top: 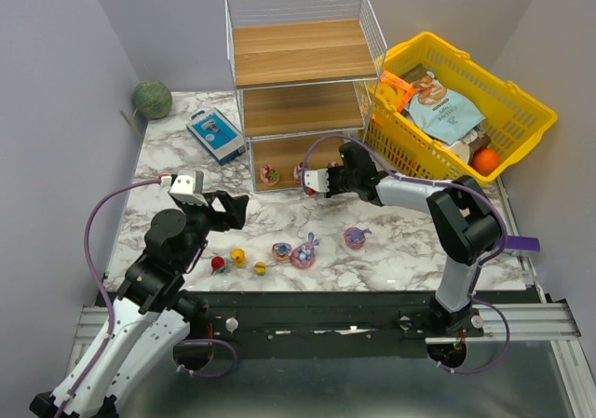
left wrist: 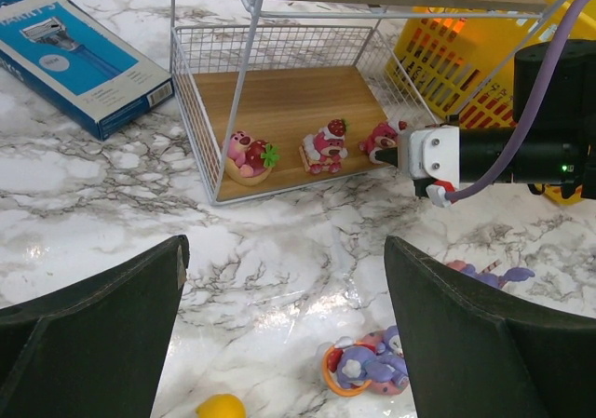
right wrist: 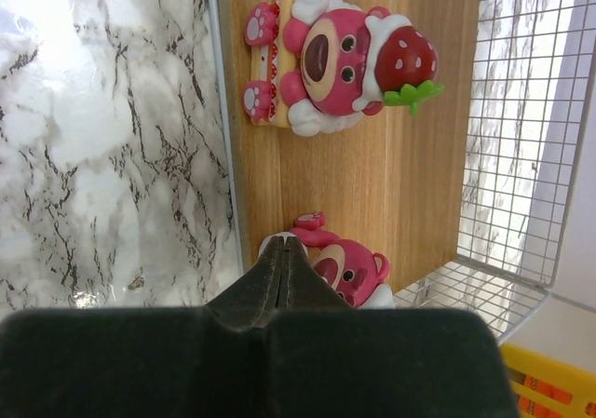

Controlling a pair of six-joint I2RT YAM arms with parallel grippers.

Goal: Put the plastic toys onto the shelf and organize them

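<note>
A green ball [top: 152, 99] sits in the far left corner of the table [top: 186, 171], and a blue and white box [top: 216, 135] lies just right of it.

The left gripper [left wrist: 286, 246] hangs over the left half of the table with its fingers [left wrist: 93, 334] wide apart and nothing between them.

Six toys lie in a loose row along the near edge: a red toy [top: 217, 263], a yellow toy [top: 238, 257], a smaller yellow toy [top: 260, 268], an orange toy [top: 281, 249], a pink-purple toy [top: 304, 252] and, a little apart, a second pink-purple toy [top: 356, 237].

The shelf [top: 303, 83] stands at the middle of the far edge. On its bottom board, near the front, three toys stand in a row: a first pink toy [left wrist: 247, 153], a strawberry-capped pink toy [left wrist: 323, 146] and a third pink toy [left wrist: 382, 139].

The right gripper [right wrist: 282, 250] is at the front edge of that board, its fingers pressed together with nothing seen between them, the tip just beside the third pink toy's foot.

A yellow basket [top: 521, 111] holding packets sits at the far right corner, against the shelf.
</note>
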